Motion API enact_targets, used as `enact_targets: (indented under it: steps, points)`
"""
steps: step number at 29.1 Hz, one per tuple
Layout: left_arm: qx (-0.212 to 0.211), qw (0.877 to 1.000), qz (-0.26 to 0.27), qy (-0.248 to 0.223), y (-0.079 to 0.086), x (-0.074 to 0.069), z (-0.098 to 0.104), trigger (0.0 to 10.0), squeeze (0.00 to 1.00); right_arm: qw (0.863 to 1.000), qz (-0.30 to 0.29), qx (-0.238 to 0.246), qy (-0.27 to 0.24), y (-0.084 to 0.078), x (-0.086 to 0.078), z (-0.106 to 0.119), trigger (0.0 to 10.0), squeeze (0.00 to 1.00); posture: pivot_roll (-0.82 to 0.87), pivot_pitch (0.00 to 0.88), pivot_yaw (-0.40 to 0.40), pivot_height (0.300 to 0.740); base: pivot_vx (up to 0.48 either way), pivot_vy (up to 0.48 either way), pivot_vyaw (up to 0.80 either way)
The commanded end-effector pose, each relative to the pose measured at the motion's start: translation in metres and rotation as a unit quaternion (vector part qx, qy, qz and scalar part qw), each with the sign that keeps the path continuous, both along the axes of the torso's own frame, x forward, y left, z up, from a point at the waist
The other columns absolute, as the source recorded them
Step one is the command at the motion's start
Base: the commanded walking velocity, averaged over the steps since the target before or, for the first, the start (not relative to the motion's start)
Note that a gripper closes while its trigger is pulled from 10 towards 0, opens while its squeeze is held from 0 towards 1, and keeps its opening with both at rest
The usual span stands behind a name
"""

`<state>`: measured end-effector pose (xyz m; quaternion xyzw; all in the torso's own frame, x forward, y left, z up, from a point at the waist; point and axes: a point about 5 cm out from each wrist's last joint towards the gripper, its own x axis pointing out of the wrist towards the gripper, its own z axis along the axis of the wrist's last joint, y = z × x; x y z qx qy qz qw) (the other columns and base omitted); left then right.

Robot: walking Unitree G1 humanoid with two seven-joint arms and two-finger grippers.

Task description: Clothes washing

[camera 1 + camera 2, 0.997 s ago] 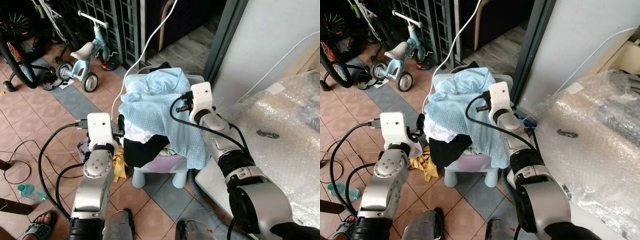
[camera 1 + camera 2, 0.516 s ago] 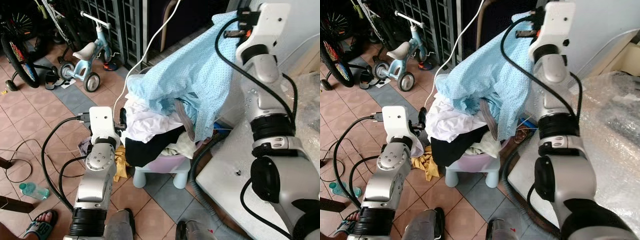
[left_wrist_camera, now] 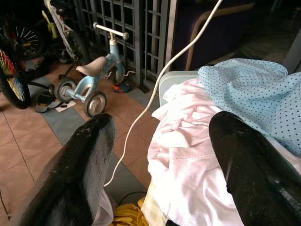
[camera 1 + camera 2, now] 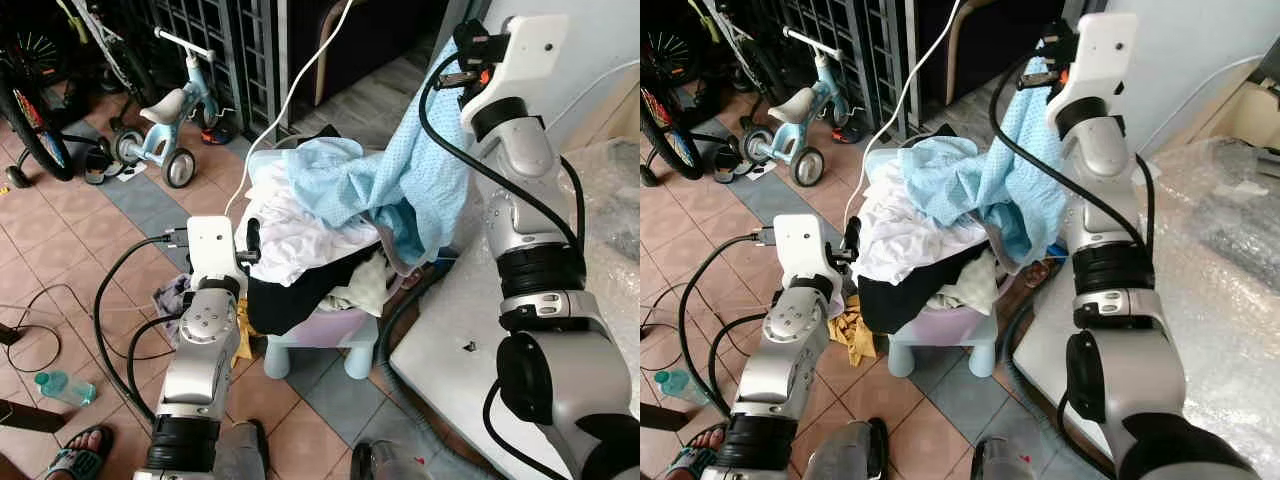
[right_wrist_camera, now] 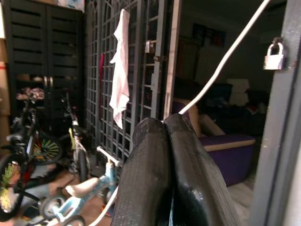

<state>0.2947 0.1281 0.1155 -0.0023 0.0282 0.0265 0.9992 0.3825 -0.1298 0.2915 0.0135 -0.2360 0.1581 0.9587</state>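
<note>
1. Since half a second ago, the light blue dotted garment point(image 4: 400, 175) hangs lower and narrower from the raised right gripper point(image 5: 169, 136), with more of it draped back on the pile.
2. Right gripper fingers point(image 5: 150, 188) are pressed together, pinching the top of the blue garment high above the heap, near the grey wall point(image 4: 590, 40).
3. Below it, the laundry basket point(image 4: 315, 325) sits on a pale blue stool point(image 4: 300, 350), heaped with white clothes point(image 4: 300, 235) and dark clothes point(image 4: 290, 290).
4. Left gripper point(image 3: 160, 155) hovers just beside the heap's left side, its fingers point(image 3: 80, 169) spread apart and holding nothing.
5. A white cable point(image 4: 300, 80) runs up behind the basket.
6. A small tricycle point(image 4: 170, 120) stands well apart on the tiled floor point(image 4: 90, 230).
7. Bubble wrap point(image 4: 610, 230) lies on the right.
</note>
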Motion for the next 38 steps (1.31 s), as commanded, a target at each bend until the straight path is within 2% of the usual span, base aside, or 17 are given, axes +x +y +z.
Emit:
enact_targets:
  steps: [1,3,5,9,10,13,14,17,18,20,22,23,25,26,28,31,38]
  points:
    - [0.002,1.0,0.004,0.0,-0.001,0.001,-0.001,10.0,0.0,0.998,0.064,0.002,-0.026,0.021,-0.009,0.018,0.0,0.0,0.02,0.046,-0.024,0.74,0.0,0.0,0.0]
    - [0.001,1.0,0.005,-0.001,-0.001,0.002,0.0,10.0,0.0,0.992,0.118,0.035,-0.022,0.036,-0.015,0.023,0.0,0.0,0.02,0.045,-0.027,0.74,0.0,0.0,0.0]
    - [0.001,1.0,0.006,-0.002,-0.001,0.002,0.0,10.0,0.0,0.99,0.132,0.045,-0.018,0.044,-0.017,0.024,0.0,0.0,0.02,0.045,-0.029,0.74,0.0,0.0,0.0]
    - [-0.001,1.0,0.006,-0.002,-0.003,0.002,-0.001,10.0,0.0,0.988,0.148,0.032,0.005,0.059,-0.02,0.008,0.0,0.0,0.03,0.047,-0.033,0.74,0.0,0.0,0.0]
    - [-0.002,1.0,0.006,-0.002,-0.003,0.0,-0.001,10.0,0.0,0.987,0.156,0.027,0.035,0.067,-0.021,-0.012,0.0,0.0,0.03,0.051,-0.035,0.74,0.0,0.0,0.0]
    - [-0.002,1.0,0.007,-0.001,-0.003,-0.002,-0.002,10.0,0.0,0.983,0.165,0.033,0.066,0.072,-0.024,-0.027,0.0,0.0,0.03,0.055,-0.034,0.74,0.0,0.0,0.0]
    - [-0.001,1.0,0.008,0.002,-0.002,-0.004,-0.004,10.0,0.0,0.976,0.179,0.022,0.122,0.079,-0.027,-0.054,0.0,0.0,0.03,0.058,-0.034,0.74,0.0,0.0,0.0]
    - [0.0,1.0,0.008,0.004,-0.001,-0.005,-0.004,10.0,0.0,0.964,0.176,-0.035,0.195,0.087,-0.033,-0.099,0.0,0.0,0.04,0.064,-0.031,0.74,0.0,0.0,0.0]
    - [0.0,1.0,0.008,0.004,-0.001,-0.005,-0.004,10.0,0.0,0.964,0.176,-0.035,0.195,0.087,-0.033,-0.099,0.0,0.0,0.04,0.064,-0.031,0.74,0.0,0.0,0.0]
    - [0.003,1.0,0.005,0.004,-0.002,-0.005,-0.003,10.0,0.0,0.944,0.174,-0.108,0.26,0.091,-0.043,-0.149,0.0,0.0,0.04,0.074,-0.025,0.74,0.0,0.0,0.0]
    - [0.003,1.0,0.004,0.004,-0.002,-0.005,-0.003,10.0,0.0,0.938,0.177,-0.129,0.271,0.092,-0.047,-0.159,0.0,0.0,0.04,0.076,-0.025,0.74,0.0,0.0,0.0]
    - [0.004,1.0,0.003,0.005,-0.001,-0.005,-0.003,10.0,0.0,0.933,0.178,-0.146,0.277,0.092,-0.049,-0.165,0.4,0.51,0.05,0.081,-0.023,0.74,0.0,0.0,0.0]
    - [0.005,1.0,0.002,0.006,-0.001,-0.006,-0.003,10.0,0.0,0.928,0.179,-0.165,0.284,0.092,-0.052,-0.171,0.4,0.51,0.05,0.082,-0.022,0.74,0.0,0.0,0.0]
    - [0.008,1.0,0.001,0.009,0.0,-0.008,-0.004,10.0,0.0,0.921,0.185,-0.18,0.291,0.092,-0.057,-0.177,10.0,1.0,0.05,0.092,-0.018,0.74,0.0,0.0,0.0]
    - [0.01,1.0,0.0,0.011,0.001,-0.01,-0.004,10.0,0.0,0.917,0.191,-0.195,0.291,0.093,-0.06,-0.18,10.0,1.0,0.05,0.093,-0.016,0.74,0.0,0.0,0.0]
    - [0.012,1.0,0.001,0.014,0.003,-0.012,-0.005,10.0,0.0,0.92,0.205,-0.211,0.259,0.093,-0.063,-0.177,10.0,1.0,0.05,0.106,-0.014,0.74,0.0,0.0,0.0]
    - [0.014,1.0,0.0,0.024,0.005,-0.019,-0.006,10.0,0.0,0.945,0.245,-0.144,0.164,0.091,-0.067,-0.135,10.0,1.0,0.06,0.134,-0.008,0.74,0.0,0.0,0.0]
